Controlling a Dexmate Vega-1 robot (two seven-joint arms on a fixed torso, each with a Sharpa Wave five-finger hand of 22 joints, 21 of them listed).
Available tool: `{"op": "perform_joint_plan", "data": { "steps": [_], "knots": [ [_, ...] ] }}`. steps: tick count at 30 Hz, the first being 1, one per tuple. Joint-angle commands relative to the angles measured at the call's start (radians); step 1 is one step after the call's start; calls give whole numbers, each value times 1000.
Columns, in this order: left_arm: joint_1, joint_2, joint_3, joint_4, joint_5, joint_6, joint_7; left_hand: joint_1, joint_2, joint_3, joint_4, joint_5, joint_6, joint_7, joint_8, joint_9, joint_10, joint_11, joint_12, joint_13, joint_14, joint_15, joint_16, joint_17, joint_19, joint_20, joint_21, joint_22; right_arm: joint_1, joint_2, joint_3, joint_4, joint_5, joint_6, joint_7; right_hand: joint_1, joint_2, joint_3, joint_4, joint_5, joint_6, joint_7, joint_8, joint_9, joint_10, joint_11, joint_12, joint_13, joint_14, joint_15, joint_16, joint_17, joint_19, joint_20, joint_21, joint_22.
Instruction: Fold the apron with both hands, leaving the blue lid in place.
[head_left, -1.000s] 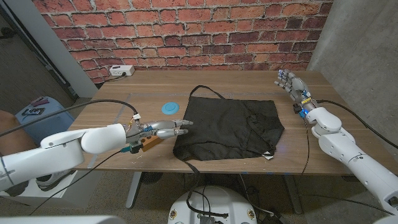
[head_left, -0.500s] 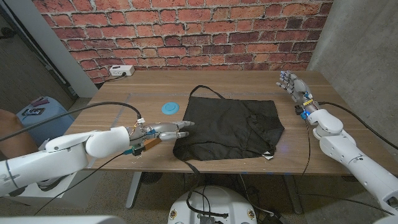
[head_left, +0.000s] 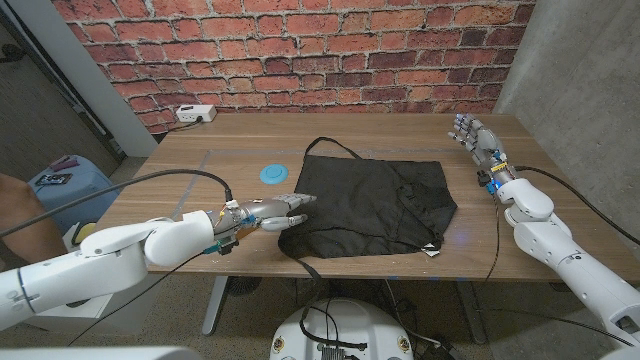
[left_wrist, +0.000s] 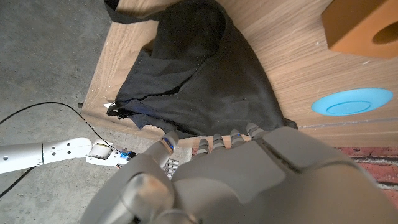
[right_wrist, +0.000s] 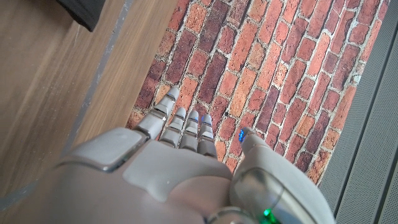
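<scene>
Left robot hand (head_left: 272, 212) open at apron (head_left: 370, 205) corner, right robot hand (head_left: 474, 135) open, fingertips hard to see

I see the black apron (head_left: 368, 205) lying on the wooden table, near the middle, already folded roughly into a wrinkled square; its straps (head_left: 300, 262) hang over the front edge. The blue lid (head_left: 273, 173), round and flat, lies just beside its far left corner.
</scene>
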Motion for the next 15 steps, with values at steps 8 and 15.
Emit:
{"op": "perform_joint_plan", "data": {
  "steps": [8, 15],
  "knots": [
    [4, -75, 50, 73, 163, -70, 84, -121, -96, 10, 2, 1, 3, -7, 10, 2, -21, 1, 8, 1, -103, 3, 9, 2, -112, -1, 14, 5, -17, 13, 23, 48, 25, 53, 12, 10, 7, 0, -5, -1, 3, -2, 4, 4, 4, 4, 3, 3, 0, -23, 4, 3, 1, -46, 5, 4],
    [17, -81, 48, 98, 202, -106, 120, -133, -96, 10, 3, -4, -24, -16, 3, 2, -42, -1, 2, 1, -122, 0, 4, 2, -125, -3, 12, 6, -18, 16, 25, 58, 30, 59, 17, 11, 7, 1, -5, -1, 3, -1, 4, 4, 3, 4, 3, 3, -1, -25, 4, 2, 1, -47, 5, 4]
  ]
}}
